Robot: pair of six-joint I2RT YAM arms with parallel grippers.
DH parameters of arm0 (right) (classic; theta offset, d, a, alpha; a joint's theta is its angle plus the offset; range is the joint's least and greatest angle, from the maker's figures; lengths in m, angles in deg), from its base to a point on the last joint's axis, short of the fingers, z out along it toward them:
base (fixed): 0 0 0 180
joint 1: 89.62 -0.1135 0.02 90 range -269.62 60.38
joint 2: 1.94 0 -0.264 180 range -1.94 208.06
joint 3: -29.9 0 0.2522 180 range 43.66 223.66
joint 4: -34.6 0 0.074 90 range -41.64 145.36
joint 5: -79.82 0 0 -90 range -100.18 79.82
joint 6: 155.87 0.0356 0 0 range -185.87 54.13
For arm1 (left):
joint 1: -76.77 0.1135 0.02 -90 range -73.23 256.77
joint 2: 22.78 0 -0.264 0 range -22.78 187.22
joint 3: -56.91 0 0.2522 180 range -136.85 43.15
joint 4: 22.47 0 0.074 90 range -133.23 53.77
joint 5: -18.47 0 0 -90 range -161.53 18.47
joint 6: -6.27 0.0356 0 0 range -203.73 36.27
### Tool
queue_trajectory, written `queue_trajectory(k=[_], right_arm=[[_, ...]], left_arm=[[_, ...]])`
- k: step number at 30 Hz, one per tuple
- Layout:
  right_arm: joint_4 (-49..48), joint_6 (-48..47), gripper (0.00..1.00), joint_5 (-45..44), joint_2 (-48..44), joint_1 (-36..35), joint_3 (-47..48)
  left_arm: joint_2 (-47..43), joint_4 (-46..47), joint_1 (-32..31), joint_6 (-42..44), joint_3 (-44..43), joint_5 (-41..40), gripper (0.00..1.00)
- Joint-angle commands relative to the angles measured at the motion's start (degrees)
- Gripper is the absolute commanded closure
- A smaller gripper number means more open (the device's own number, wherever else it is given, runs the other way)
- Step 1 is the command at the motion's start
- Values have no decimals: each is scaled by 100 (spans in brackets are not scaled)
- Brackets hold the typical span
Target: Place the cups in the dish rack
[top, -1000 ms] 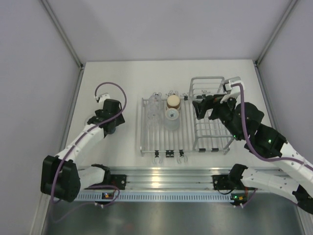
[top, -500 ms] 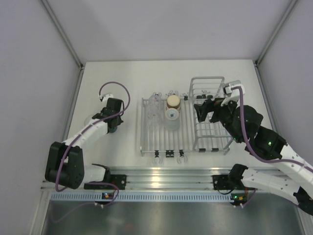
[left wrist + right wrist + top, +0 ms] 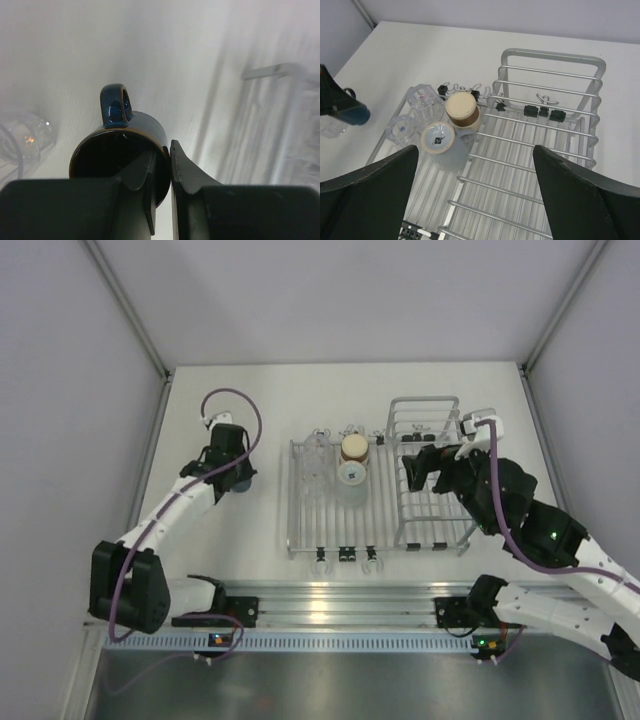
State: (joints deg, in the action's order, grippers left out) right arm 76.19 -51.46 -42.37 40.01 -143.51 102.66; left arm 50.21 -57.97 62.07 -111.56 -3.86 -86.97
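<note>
The dark blue mug (image 3: 116,131) is pinched by its wall in the left gripper (image 3: 167,150), 1 finger inside and 1 outside, left of the dish rack (image 3: 300,530). The right gripper (image 3: 476,148) is held spread wide above the rack.

This was a robotics lab test cell: a white surface (image 3: 270,400) was boxed in by plain grey panels (image 3: 70,420) from 9 through 12 to 3 o'clock. A left arm (image 3: 175,510) and right arm (image 3: 545,530), trailing purple cables, were bolted to an aluminium rail (image 3: 340,592) at 6 o'clock, with a wire dish rack (image 3: 320,530) at centre.
</note>
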Motion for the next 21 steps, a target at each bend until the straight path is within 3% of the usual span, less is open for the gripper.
queue_trajectory(k=[1, 4, 7, 13, 18, 21], right_arm=[[213, 105, 2, -297, -135, -78, -29], [266, 175, 2, -297, -187, -78, -29], [231, 237, 2, -262, -284, -78, -55], [-549, 194, 1, 211, -784, -69, -336], [-1411, 132, 0, 783, -1137, -69, -635], [-1886, 105, 0, 1292, -1041, -78, -723]], left_arm=[[-636, 363, 11, -125, -862, 523, 100], [-970, 669, 11, -292, -1118, 1313, 100], [-1339, 1556, 11, -668, -917, 2482, 100], [-1464, 4157, 11, -2196, -92, 4547, 100], [-1384, 6493, -7, -3708, 455, 5446, 100], [-1507, 6875, -59, -3957, 543, 5561, 100]])
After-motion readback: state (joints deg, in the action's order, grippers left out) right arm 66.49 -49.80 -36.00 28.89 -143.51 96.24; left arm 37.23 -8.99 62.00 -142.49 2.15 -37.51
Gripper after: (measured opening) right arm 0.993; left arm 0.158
